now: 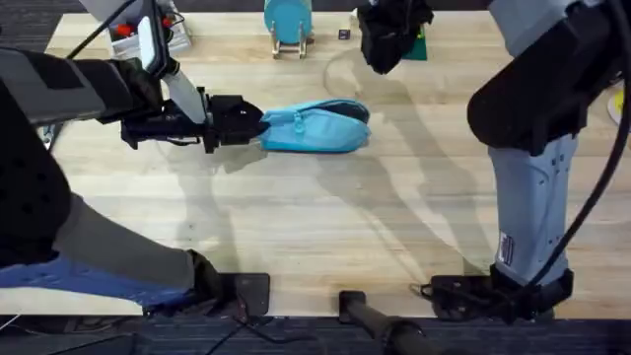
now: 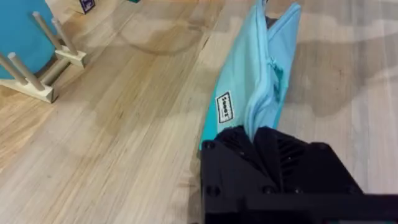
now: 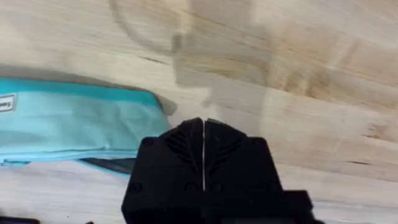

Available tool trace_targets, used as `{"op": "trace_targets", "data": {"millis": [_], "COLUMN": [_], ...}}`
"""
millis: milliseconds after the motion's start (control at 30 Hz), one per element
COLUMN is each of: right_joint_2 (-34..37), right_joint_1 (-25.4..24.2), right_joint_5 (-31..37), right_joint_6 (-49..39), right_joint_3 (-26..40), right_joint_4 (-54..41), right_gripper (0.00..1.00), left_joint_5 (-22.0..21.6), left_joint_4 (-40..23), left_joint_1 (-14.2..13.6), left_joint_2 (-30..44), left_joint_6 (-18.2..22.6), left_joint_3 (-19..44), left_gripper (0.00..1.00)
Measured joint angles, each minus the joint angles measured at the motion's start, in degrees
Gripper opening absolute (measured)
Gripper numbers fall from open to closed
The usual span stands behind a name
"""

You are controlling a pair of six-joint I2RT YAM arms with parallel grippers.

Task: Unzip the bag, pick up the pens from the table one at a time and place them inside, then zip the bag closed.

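Gripping: bag [image 1: 314,127] end is pinched by left gripper [image 1: 258,126], upper centre of overhead frame.
Right gripper [image 3: 204,140]: fingers pressed together, nothing held.
Table [image 1: 325,227]: bag is rested on it.

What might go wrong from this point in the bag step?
The left claw is shut on one end of the bag, so a pull along the zipper might drag the soft pouch across the table. The right claw, shut and empty above the pouch's open end, might miss the zipper pull.
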Motion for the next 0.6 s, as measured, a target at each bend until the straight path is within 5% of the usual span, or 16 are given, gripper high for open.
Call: {"op": "trace_targets", "data": {"millis": [133,333,367,600], "right_joint_2": [0.0,0.0,0.0,0.0], "right_joint_1": [-0.2,-0.1,-0.1,-0.1], "right_joint_5": [0.2,0.2,0.2,0.2], "right_joint_6": [0.0,0.7,0.7,1.0], "right_joint_3": [0.0,0.0,0.0,0.0], "right_joint_4": [0.0,0.0,0.0,0.0], "right_gripper": [0.081,0.917,0.979,0.996], "left_joint_5": [0.0,-0.3,-0.3,-0.4], "left_joint_4": [0.0,0.0,0.0,0.0], "left_joint_1": [0.0,0.0,0.0,0.0], "left_joint_2": [0.0,0.0,0.0,0.0], "left_joint_6": [0.0,0.0,0.0,0.0], "left_joint_3": [0.0,0.0,0.0,0.0], "left_gripper": [0.042,0.042,0.042,0.042]}}
